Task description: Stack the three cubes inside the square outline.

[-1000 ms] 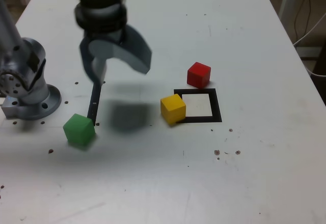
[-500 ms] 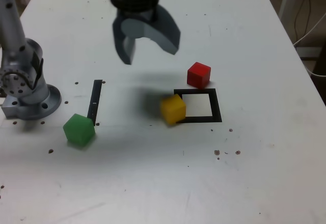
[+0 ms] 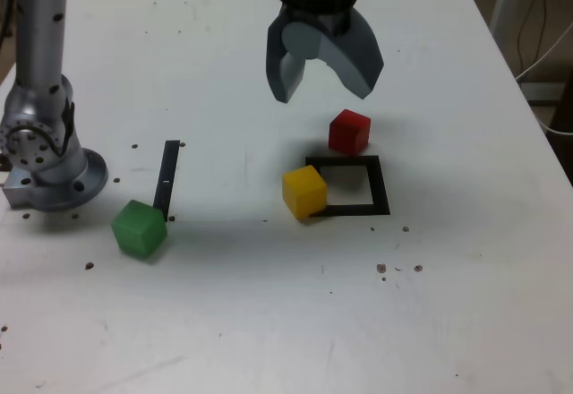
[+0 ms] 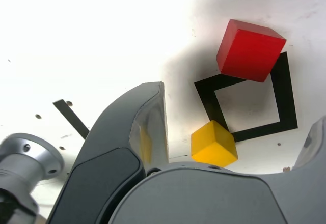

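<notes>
Already crowded, the square outline (image 3: 380, 184) has the red cube (image 3: 349, 131) touching its far edge and the yellow cube (image 3: 304, 192) overlapping its left edge in the exterior view; a descending finger could knock either. Green cube (image 3: 140, 228) sits far left. The gripper (image 3: 325, 67) hangs wide, empty.

The red cube (image 3: 349, 132), the yellow cube (image 3: 303, 192) and the green cube (image 3: 139, 228) are each one plain, matte colour. The square outline (image 3: 380, 186) is a black frame around a white centre, and the narrow strip (image 3: 166, 176) is black too. The table (image 3: 269, 322) is white with small dark specks, and the gripper (image 3: 324, 76) is blue-grey.
</notes>
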Robot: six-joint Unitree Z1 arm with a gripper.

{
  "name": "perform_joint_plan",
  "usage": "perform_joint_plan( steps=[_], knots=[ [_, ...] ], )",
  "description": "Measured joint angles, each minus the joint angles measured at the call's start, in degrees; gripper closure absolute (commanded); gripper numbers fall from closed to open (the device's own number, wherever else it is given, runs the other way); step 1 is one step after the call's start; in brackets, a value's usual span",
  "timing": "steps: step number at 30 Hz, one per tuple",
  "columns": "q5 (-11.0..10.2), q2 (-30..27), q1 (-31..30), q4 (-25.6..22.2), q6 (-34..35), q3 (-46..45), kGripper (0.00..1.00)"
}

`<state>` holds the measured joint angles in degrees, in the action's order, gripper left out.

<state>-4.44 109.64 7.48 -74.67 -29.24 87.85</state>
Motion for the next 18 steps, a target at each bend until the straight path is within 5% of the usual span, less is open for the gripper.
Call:
perform_joint_plan(
  steps=[18],
  knots=[
    [-1.79, 6.61, 0.21, 0.47, -5.35, 1.03, 0.10]
  ],
)
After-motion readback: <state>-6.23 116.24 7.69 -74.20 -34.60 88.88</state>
